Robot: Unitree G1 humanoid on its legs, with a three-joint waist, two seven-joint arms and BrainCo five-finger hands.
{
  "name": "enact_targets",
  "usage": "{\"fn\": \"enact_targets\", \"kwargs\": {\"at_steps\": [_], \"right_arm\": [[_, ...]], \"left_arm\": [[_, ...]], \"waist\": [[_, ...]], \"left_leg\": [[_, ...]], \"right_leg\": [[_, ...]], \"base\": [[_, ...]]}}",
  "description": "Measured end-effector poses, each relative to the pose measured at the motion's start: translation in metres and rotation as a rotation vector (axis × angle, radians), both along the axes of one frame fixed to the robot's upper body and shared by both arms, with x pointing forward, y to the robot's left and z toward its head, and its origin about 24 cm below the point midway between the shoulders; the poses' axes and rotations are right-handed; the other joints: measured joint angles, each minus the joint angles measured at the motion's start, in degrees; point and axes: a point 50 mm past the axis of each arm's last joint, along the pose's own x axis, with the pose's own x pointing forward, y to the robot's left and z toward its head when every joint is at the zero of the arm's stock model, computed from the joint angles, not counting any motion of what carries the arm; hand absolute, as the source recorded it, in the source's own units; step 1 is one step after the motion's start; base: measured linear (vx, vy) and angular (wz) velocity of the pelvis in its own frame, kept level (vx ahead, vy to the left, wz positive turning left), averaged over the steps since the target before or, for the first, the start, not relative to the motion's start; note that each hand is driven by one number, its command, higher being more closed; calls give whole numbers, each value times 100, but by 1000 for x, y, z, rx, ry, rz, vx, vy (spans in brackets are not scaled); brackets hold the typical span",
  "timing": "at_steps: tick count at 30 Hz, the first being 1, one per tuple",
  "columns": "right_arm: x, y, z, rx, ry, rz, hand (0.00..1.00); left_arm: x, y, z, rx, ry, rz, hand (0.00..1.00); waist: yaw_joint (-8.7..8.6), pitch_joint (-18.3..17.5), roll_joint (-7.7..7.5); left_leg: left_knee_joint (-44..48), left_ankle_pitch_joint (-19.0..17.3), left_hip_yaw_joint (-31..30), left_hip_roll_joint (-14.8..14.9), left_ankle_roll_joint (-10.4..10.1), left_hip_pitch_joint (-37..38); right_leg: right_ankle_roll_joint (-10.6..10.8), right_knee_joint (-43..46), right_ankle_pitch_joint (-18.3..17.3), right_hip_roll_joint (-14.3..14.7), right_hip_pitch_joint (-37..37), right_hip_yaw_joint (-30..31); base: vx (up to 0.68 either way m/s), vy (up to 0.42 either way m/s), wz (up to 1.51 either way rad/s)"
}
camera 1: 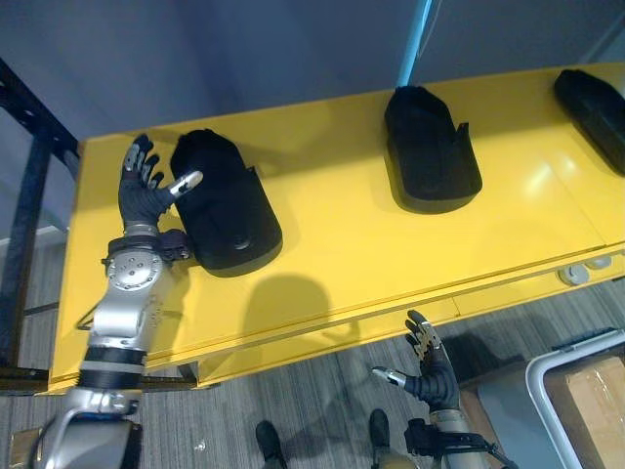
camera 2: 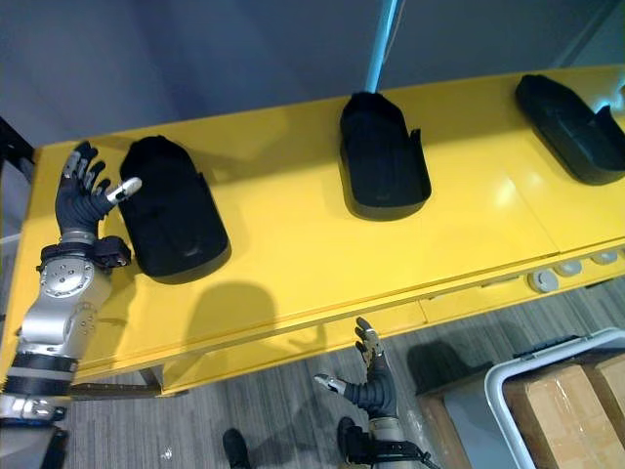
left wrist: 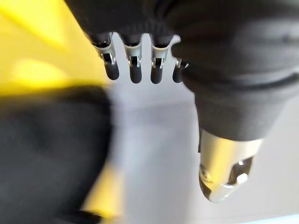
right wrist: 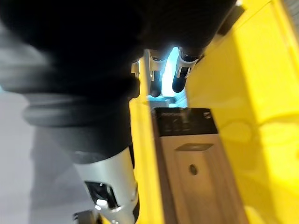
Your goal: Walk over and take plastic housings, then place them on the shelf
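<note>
Three black plastic housings lie on the yellow shelf top [camera 1: 332, 234]: a left housing [camera 1: 223, 207], a middle housing [camera 1: 428, 149] and a right housing [camera 1: 596, 109] at the far right edge. My left hand [camera 1: 143, 193] is raised beside the left housing, fingers spread and straight, its thumb [camera 1: 184, 183] reaching over the housing's near left side. In the left wrist view its fingers [left wrist: 135, 70] point straight out, with the housing [left wrist: 46, 149] a dark mass beside them. My right hand [camera 1: 432, 373] hangs open below the shelf's front edge, over the floor, holding nothing.
A dark metal frame [camera 1: 29, 195] stands at the shelf's left end. A white-framed cart with a cardboard box [camera 1: 591, 391] sits on the floor at lower right. Small round white things lie on the lower shelf under the front right edge. A grey wall rises behind.
</note>
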Motion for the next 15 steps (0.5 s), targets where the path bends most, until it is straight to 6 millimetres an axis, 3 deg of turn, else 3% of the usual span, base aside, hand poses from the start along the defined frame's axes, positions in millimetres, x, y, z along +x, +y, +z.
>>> {"fn": "enact_targets", "kwargs": {"at_steps": [2, 3, 6, 8, 13, 15], "right_arm": [[2, -5, -1, -3, 3, -21, 0], [2, -7, -2, -8, 4, -31, 0], [2, -15, -5, -18, 14, -58, 0], [-1, -15, -8, -7, 28, -71, 0], [-9, -14, -13, 4, 50, -58, 0], [-8, -12, -12, 4, 46, -42, 0]], "left_arm": [[-27, -7, -13, -17, -67, 131, 0], [-42, -12, -22, -21, -85, 193, 100], [-82, -26, -48, 21, -63, 332, 100], [-100, -40, -62, 42, -29, 312, 100], [-109, -89, -89, 37, 75, 25, 100], [-105, -96, -97, 32, 110, -44, 100]], "waist": [[13, -185, 82], [16, -316, 152], [103, -525, 285], [168, -624, 316], [150, -795, 299], [126, -788, 288]], "left_leg": [[-3, -3, -43, -8, -2, 148], [-4, -5, -116, -6, -4, 168], [-9, -22, -149, -1, -27, 282], [-31, -46, -162, 0, -60, 322], [-34, -40, -306, -12, -94, 119], [-32, 18, -308, -1, -91, 9]], "right_leg": [[15, -61, -12, -10, 206, -59], [37, -62, -37, -11, 266, -123], [45, -64, -75, -13, 404, -150], [109, -61, -122, -17, 447, -160], [129, -82, -127, -25, 356, -272], [122, -75, -107, -9, 240, -259]], "base": [[-21, 21, 14], [-41, 16, 21], [-48, 15, 10], [-61, 14, 3], [-69, 13, 15], [-70, 9, 2]]}}
